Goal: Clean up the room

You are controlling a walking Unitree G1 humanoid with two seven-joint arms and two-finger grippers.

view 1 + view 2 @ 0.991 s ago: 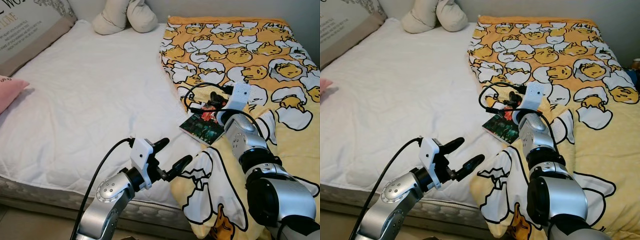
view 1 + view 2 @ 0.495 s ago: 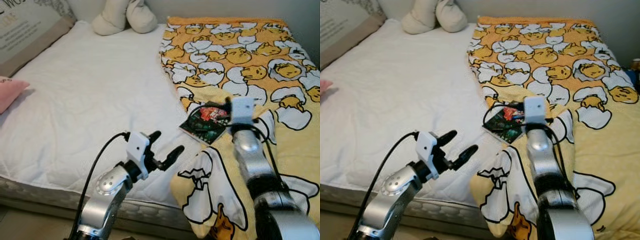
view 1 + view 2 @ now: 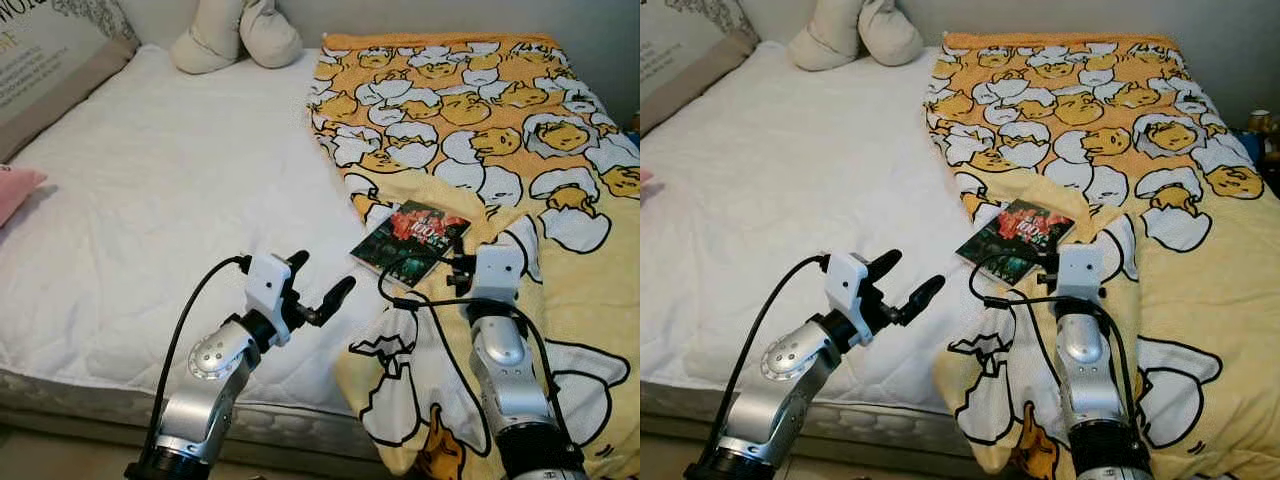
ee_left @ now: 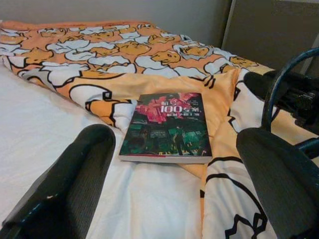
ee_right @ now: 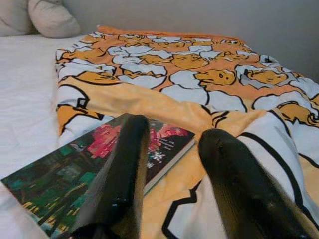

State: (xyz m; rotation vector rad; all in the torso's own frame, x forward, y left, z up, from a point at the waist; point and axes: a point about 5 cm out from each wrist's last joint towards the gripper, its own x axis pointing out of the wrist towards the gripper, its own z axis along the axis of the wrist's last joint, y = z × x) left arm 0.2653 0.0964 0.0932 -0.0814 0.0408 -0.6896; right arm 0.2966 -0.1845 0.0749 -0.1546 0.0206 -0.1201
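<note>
Both grippers have their black fingers spread with nothing between them. The book (image 3: pixel 411 241) lies flat on the bed (image 3: pixel 150 200), one corner on the white sheet and the rest on the edge of the yellow duck-print blanket (image 3: pixel 500 120). The right gripper (image 5: pixel 169 184) sits just beside the book, on the side nearer the robot, its fingers aimed along the cover, one finger over the book's near corner and the other over the blanket. The left gripper (image 3: pixel 318 290) hovers over the sheet near the book, pointing toward it.

The right gripper appears to be drawing back from the book, leaving it on the bed. Because it lies flat on soft bedding, a clean grasp likely calls for one finger sliding under the near edge while the other presses the cover, without catching the blanket fold. The left gripper could steady the far edge against sliding.
</note>
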